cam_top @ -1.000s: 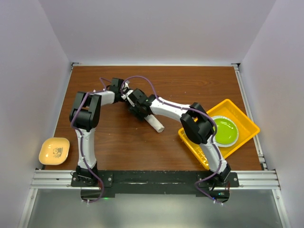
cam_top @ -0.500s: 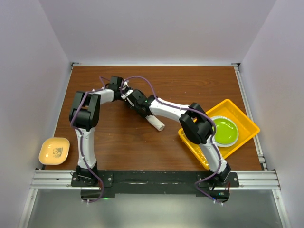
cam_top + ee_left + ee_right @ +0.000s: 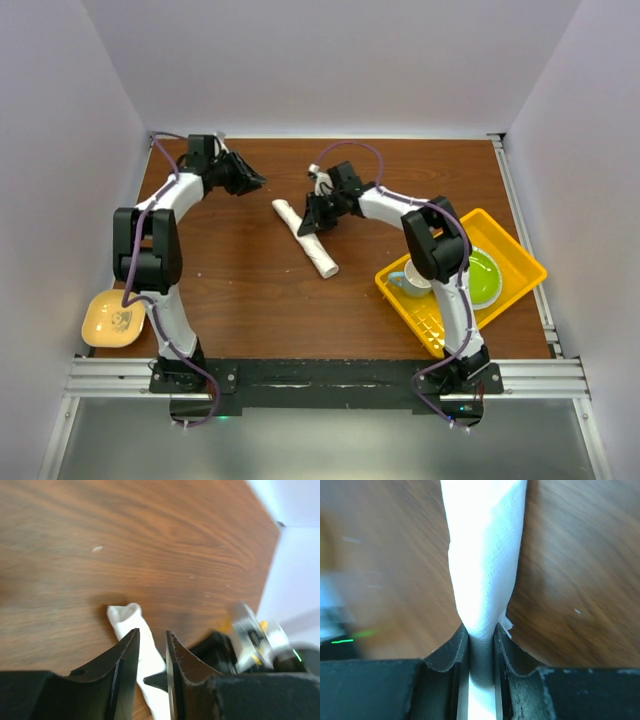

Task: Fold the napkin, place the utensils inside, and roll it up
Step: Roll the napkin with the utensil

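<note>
Napkin (image 3: 312, 248) rolled, slim wht tube.

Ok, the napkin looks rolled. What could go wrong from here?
1. The right pincer pinches the napkin roll at one narrow spot, so a pull or lift may loosen the wraps.
2. The left pincer stands apart and empty. The roll's ends lie free and could swing or unroll.
3. The knife is not visible. If it is inside, it might slide out an open end when the roll tilts.
</note>
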You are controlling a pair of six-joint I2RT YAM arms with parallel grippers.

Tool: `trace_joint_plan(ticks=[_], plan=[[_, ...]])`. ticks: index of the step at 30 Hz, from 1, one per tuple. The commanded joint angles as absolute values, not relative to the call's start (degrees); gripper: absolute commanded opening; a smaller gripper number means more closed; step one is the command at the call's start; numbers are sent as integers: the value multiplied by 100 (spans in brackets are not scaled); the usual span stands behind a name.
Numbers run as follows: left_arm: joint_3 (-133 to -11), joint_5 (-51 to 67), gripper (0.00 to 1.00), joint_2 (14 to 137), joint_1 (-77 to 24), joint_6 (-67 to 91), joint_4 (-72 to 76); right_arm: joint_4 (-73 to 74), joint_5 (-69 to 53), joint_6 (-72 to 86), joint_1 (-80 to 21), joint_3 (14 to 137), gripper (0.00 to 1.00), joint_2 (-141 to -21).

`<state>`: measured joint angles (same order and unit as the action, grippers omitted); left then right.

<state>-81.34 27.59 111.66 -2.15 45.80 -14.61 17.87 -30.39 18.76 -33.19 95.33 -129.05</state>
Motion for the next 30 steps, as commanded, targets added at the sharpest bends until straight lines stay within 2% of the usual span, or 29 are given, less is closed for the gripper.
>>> trace_joint_plan(ticks=[1, 2, 9, 13, 17, 22, 26, 30], plan=[[-7613, 3443, 31, 10846, -535, 4754, -468, -146, -5359, 4425, -2839, 8615, 4, -13077], [-7490, 3550, 30, 10846, -614, 4842, -257, -541, -5474, 4551, -2795, 8578, 4, -13148], [-6681, 4086, 18, 11293, -1177, 6202, 2402, -562, -5660, 4579, -2409, 8482, 6, -13465], [-6653, 4131, 15, 11776, -1388, 6662, 3339, -370, -5599, 4282, -2312, 8498, 6, -13535], [-6628, 4026, 11, 12058, -1441, 6575, 3226, -18, -5485, 3982, -2285, 8508, 7, -13553], [-6618, 3806, 9, 12260, -1433, 5846, 2268, 517, -5326, 3526, -2285, 8630, 13, -13526], [-6679, 3674, 8, 12436, -1433, 5345, 1733, 1641, -4958, 2656, -2276, 9183, 22, -13544], [-6741, 3674, 7, 12585, -1433, 5195, 1600, 2468, -4607, 2022, -2285, 9763, 36, -13439]])
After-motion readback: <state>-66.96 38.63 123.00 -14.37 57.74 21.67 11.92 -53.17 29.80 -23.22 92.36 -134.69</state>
